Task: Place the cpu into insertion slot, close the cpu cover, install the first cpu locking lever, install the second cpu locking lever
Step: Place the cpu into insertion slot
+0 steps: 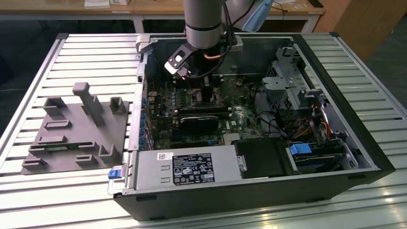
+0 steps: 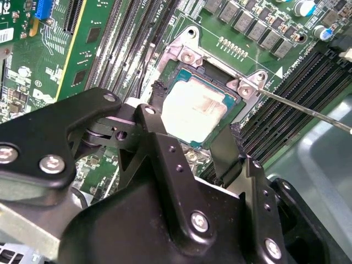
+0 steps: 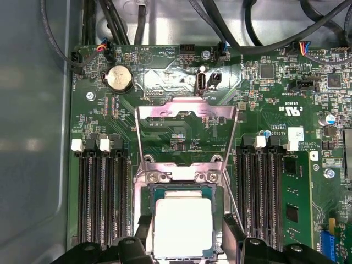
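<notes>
The cpu (image 3: 183, 225) (image 2: 192, 110), a small square chip with a silvery top, lies flat in the insertion slot (image 3: 181, 176) (image 2: 187, 55) on the green board. My gripper (image 3: 186, 234) (image 2: 195, 113) (image 1: 205, 88) reaches down into the computer case. Its two black fingers (image 2: 157, 93) are open on opposite sides of the chip. The cpu cover (image 3: 165, 113), a thin silver frame with a window, stands flipped up behind the slot. A thin locking lever (image 2: 308, 113) (image 3: 234, 203) sticks out beside the slot, raised off the board.
Black memory slots (image 3: 102, 198) (image 3: 269, 192) flank the socket. A coin battery (image 3: 119, 78) and cables (image 3: 110, 27) sit beyond the cover. In the exterior view the grey power supply box (image 1: 184, 171), a drive cage (image 1: 299, 90) and a grey fixture plate (image 1: 76, 129) surround the work area.
</notes>
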Action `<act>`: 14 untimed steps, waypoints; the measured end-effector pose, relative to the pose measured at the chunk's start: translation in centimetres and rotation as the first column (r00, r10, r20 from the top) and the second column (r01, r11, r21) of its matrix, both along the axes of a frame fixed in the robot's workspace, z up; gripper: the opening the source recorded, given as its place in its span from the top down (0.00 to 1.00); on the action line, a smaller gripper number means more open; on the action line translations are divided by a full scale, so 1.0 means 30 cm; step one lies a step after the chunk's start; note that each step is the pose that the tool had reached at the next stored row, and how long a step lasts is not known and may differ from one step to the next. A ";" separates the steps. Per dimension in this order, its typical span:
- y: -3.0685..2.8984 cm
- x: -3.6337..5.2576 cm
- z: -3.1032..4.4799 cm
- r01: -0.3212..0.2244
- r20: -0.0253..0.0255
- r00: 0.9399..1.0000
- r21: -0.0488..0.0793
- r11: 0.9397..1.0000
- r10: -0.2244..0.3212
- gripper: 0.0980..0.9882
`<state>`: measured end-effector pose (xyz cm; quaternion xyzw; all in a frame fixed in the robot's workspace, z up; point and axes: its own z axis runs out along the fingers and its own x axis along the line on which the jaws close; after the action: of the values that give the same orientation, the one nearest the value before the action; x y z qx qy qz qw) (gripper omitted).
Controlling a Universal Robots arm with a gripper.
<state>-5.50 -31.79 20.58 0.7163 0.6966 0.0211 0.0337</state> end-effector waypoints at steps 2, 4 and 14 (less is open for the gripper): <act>0.000 0.000 0.000 0.000 0.000 1.000 0.000 1.000 0.000 0.44; 0.000 0.000 0.000 0.000 0.000 1.000 0.000 1.000 0.000 0.51; 0.000 0.000 0.001 0.000 0.000 1.000 0.000 1.000 0.000 0.97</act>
<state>-5.50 -31.79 20.61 0.7164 0.6966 0.0210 0.0337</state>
